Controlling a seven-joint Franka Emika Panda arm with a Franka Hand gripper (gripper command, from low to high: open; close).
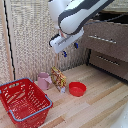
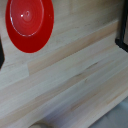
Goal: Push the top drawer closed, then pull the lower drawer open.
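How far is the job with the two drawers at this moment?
Nothing looks done yet. The top drawer seems to stand out from the cabinet, further forward than the lower drawer, which looks shut. In hand: the hand hangs open and empty, apart from both handles; the wrist view shows the red bowl and the floor. Left: push the top drawer in, then pull the lower one out.

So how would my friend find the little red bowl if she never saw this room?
Start at the big red basket on the wooden floor, then look toward the exterior view's right, past the pink cup and the snack bag. The red bowl sits there: low, round and plain, without the basket's mesh sides.
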